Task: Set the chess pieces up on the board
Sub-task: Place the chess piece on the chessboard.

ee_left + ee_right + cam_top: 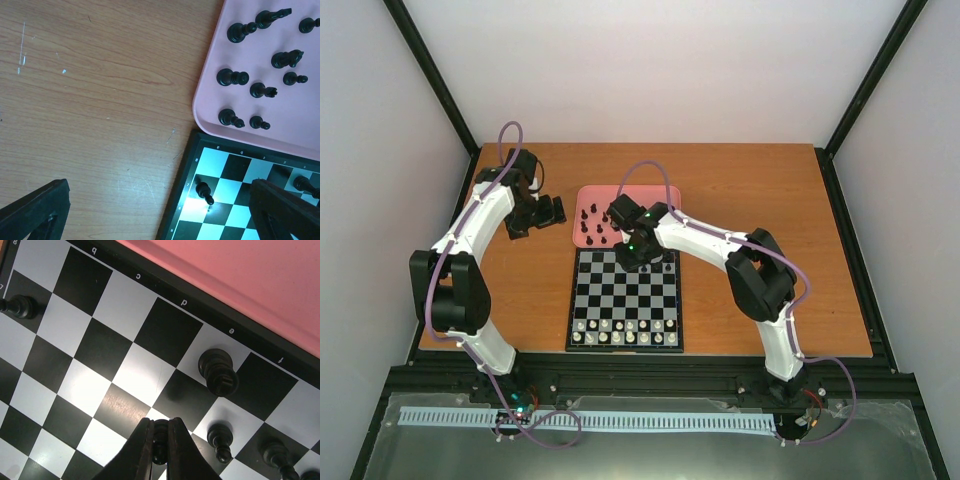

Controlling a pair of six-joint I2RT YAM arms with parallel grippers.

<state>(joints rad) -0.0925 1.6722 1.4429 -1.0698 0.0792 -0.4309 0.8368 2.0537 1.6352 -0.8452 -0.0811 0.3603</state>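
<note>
My right gripper [160, 430] is shut on a small black pawn [160, 437], held just above the board [125, 375] near its far rows. Beside it stand a taller black piece [218, 371] and black pawns [220, 441], with another pawn [17, 306] at the left edge. From above, the right gripper [638, 256] hangs over the board's [620, 292] far edge. My left gripper [157, 222] is open over the wood by the board's far left corner [200, 145], near a lone black pawn [204, 192]. Several black pieces [232, 77] lie on the pink tray [210, 100].
The pink tray [595, 195] touches the board's far edge. White pieces [625, 332] fill the two near rows of the board. The left gripper [545, 212] hovers left of the tray over bare wooden table [760, 200]. Black frame posts rise at the table's corners.
</note>
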